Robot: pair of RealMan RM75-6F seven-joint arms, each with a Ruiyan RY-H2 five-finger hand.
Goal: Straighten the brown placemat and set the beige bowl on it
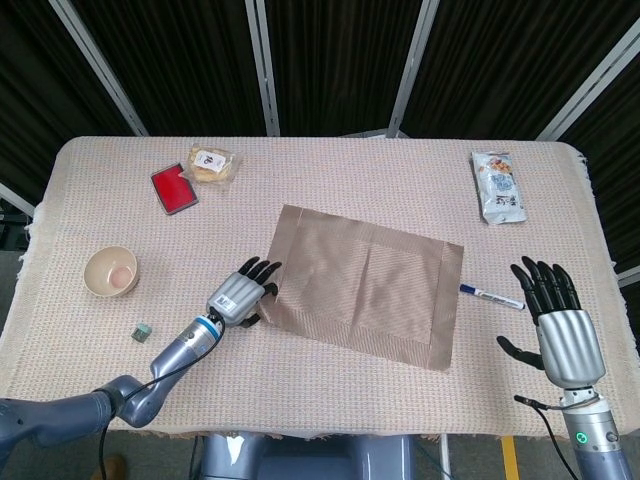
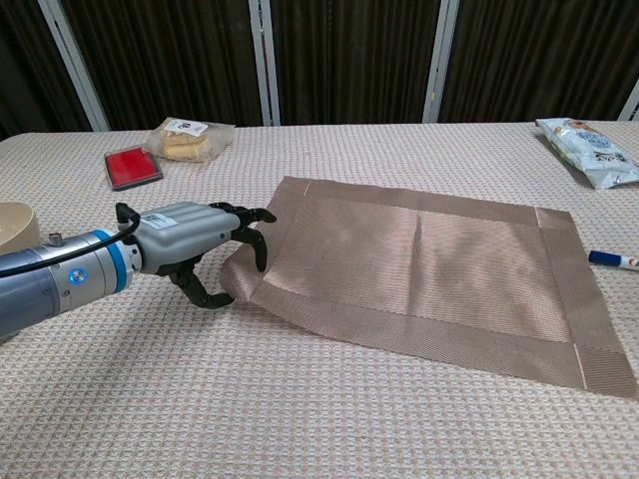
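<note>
My left hand (image 2: pixel 190 239) pinches the near left corner of the brown placemat (image 2: pixel 419 264), thumb under and fingers (image 1: pixel 262 272) over, and that corner curls up off the tabletop (image 1: pixel 330 400). The rest of the placemat lies flat at the middle of the tabletop, skewed so its long edges run at a slant to the table's front edge. The beige bowl (image 1: pixel 110 271) sits well apart to the left, upright, near the left edge, with something pinkish inside. A small grey cube (image 1: pixel 143 331) lies just in front of it. My right hand (image 1: pixel 560 330) hovers at the right side, fingers spread and holding nothing, close to a blue-capped marker (image 1: pixel 490 296) that lies beside the placemat's right edge.
</note>
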